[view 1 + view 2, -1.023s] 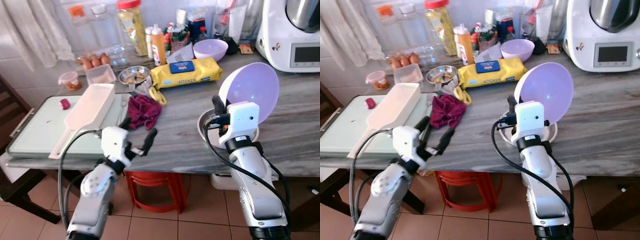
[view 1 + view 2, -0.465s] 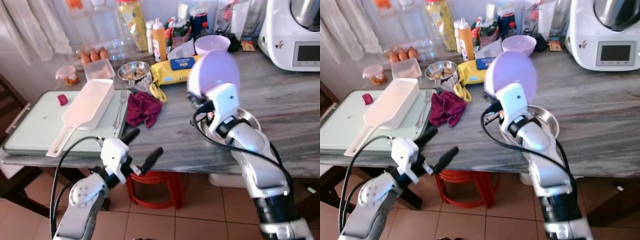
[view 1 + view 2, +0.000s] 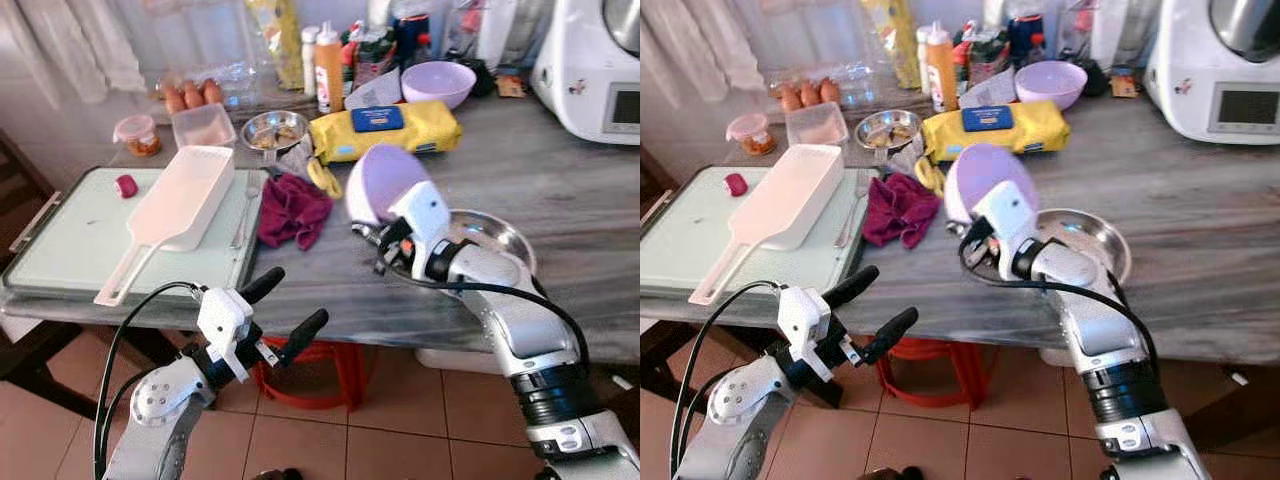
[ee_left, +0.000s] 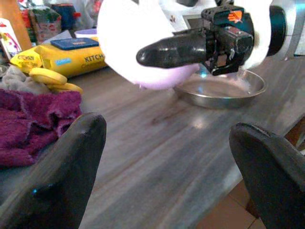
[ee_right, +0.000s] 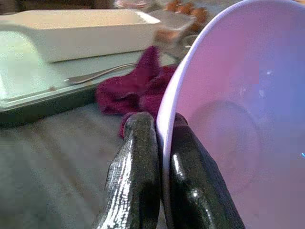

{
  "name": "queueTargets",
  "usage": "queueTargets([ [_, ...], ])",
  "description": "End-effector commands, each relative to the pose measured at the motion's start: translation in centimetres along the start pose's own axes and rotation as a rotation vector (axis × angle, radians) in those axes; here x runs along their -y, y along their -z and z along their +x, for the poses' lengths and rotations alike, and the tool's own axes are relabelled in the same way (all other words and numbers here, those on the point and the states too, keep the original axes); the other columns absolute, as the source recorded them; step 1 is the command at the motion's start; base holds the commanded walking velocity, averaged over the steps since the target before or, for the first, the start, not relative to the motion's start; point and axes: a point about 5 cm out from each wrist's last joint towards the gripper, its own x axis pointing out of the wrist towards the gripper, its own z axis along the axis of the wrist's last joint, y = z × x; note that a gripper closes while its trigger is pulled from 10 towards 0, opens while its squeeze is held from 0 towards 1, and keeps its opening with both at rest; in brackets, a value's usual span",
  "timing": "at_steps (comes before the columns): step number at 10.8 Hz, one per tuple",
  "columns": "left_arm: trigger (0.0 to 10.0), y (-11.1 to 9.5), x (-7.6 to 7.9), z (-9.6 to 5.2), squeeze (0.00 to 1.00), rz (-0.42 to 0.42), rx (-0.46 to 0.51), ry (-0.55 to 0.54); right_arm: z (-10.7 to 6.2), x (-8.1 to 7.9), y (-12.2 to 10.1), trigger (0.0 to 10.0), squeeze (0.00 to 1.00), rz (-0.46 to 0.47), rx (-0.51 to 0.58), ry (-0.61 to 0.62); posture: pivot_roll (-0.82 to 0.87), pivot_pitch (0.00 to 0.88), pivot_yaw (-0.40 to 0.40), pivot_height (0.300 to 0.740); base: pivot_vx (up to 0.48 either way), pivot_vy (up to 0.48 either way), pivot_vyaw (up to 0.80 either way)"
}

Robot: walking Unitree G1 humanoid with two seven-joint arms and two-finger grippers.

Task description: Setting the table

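Over counter, right gripper [image 5: 159, 191] pinches rim of empty lilac bowl [image 3: 380, 180]; left gripper [image 3: 285, 310] spread wide, empty.

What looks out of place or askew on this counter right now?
The lilac bowl is tipped on edge, not upright: the right gripper pinches its rim above the counter, beside the steel dish. A crumpled maroon cloth lies loose by the tray. Nothing looks spilled or broken. The left gripper hangs open at the counter's front edge.
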Motion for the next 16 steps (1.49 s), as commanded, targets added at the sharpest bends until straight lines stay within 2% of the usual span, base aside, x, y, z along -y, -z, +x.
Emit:
queueTargets([
  [1, 10.0, 0.4, -0.1, -0.5, 0.0, 0.002, -0.018, -0.002, 0.4, -0.3, -0.6, 10.0, 0.0, -0.021, 0.012, -0.046, -0.06, 0.142, 0.096, 0.74, 0.0, 0.0, 0.0],
  [4, 10.0, 1.1, -0.1, -0.5, 0.0, -0.01, -0.027, 0.011, 0.2, -0.3, 0.1, 10.0, 0.0, -0.018, -0.043, -0.102, -0.06, 0.144, 0.1, 0.74, 0.0, 0.0, 0.0],
  [5, 10.0, 1.2, -0.1, -0.5, 0.0, -0.011, -0.029, 0.012, 0.2, -0.3, 0.2, 10.0, 0.11, -0.031, -0.052, -0.104, -0.06, 0.146, 0.101, 0.74, 0.0, 0.0, 0.0],
  [6, 10.0, 1.4, -0.1, -0.5, 0.0, -0.013, -0.034, 0.011, 0.1, -0.3, 0.4, 10.0, 0.14, -0.031, -0.068, -0.106, -0.06, 0.146, 0.102, 0.74, 0.0, 0.0, 0.0],
  [7, 10.0, 1.6, -0.1, -0.5, 0.0, -0.017, -0.039, 0.013, 0.2, -0.2, 0.6, 10.0, 0.74, -0.026, -0.072, -0.098, -0.06, 0.145, 0.103, 0.74, 0.0, 0.0, 0.0],
  [8, 10.0, 1.9, -0.2, -0.5, 0.0, -0.02, -0.043, 0.012, 0.2, -0.2, 0.7, 10.0, 1.0, -0.026, -0.073, -0.096, -0.06, 0.144, 0.104, 0.74, 0.0, 0.0, 0.0],
  [11, 10.0, 2.7, -0.4, -0.7, 0.0, -0.022, -0.059, 0.006, 0.2, 0.0, 0.5, 10.0, 1.0, -0.034, -0.061, -0.078, -0.06, 0.141, 0.108, 0.74, 0.0, 0.0, 0.0],
  [14, 10.0, 3.1, -0.8, -0.9, 0.0, -0.017, -0.072, 0.002, 0.4, 0.4, -1.2, 10.0, 1.0, -0.068, 0.039, -0.035, -0.06, 0.135, 0.116, 0.74, 0.0, 0.0, 0.0],
  [16, 10.0, 3.1, -0.9, -0.8, 0.0, -0.012, -0.077, 0.006, 0.2, 0.6, -3.0, 10.0, 1.0, -0.105, 0.123, 0.035, -0.06, 0.129, 0.12, 0.74, 0.0, 0.0, 0.0],
])
